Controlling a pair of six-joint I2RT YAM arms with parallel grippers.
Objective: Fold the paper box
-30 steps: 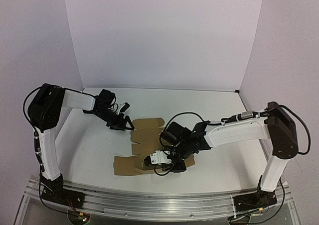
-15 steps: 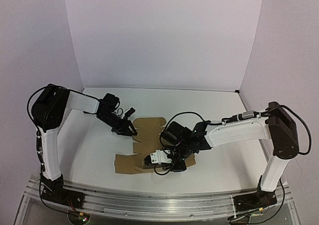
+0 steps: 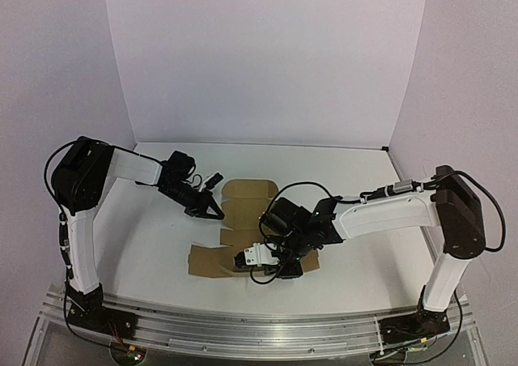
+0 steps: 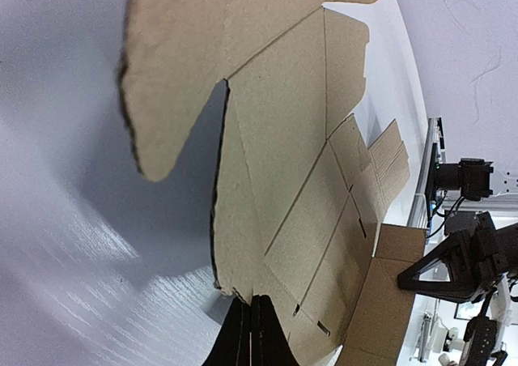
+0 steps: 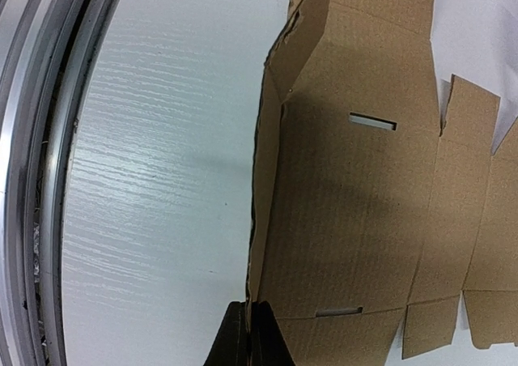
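Closing on the left edge of the paper box point(image 3: 245, 202), my left gripper point(image 4: 249, 335) had come in from just beside the sheet, and its fingers were pinched together on the cardboard. The far panel, flat a second earlier, stood tilted up at the centre of the top view. My right gripper point(image 5: 247, 334) stayed clamped on the near edge, holding the sheet against the table point(image 3: 146, 244). I judged the first fold begun and the other flaps not yet raised.
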